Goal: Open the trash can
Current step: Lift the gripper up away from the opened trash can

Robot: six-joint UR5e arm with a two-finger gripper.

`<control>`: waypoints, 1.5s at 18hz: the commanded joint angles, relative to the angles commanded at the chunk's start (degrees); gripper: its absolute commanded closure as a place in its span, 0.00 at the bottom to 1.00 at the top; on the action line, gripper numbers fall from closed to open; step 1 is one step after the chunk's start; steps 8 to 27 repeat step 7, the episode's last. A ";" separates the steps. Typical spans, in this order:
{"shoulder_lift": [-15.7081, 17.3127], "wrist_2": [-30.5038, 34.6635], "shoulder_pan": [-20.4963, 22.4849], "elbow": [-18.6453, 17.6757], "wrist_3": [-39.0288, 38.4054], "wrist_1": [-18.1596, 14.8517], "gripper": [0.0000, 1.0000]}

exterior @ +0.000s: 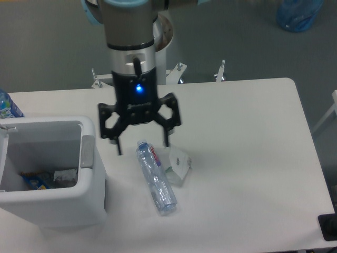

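Observation:
The trash can [58, 203] is a large white bin at the table's left front. Its top is uncovered and litter shows at the bottom. A grey push-button strip [87, 152] runs along its right rim. A sliver of white at the frame's left edge looks like the raised lid [2, 153]. My gripper [143, 148] hangs open to the right of the bin, clear of the rim. Its black fingers straddle the cap end of a clear plastic bottle [156, 178] lying on the table, and nothing is held between them.
A crumpled white carton [177, 163] lies against the bottle's right side. A blue-capped bottle [5, 105] stands behind the bin at the left edge. A blue bag [299, 13] sits on the floor beyond the table, and a black object [327, 226] at the front right corner.

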 joint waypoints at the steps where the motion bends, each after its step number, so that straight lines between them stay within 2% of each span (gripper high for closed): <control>1: 0.00 1.84 0.61 -0.35 3.08 -0.18 0.00; 4: 0.00 7.82 1.32 -0.88 12.48 -0.70 0.00; 7: 0.09 8.19 2.72 -0.88 18.12 -3.25 0.00; 27: 0.09 8.19 2.72 -0.88 18.12 -3.25 0.00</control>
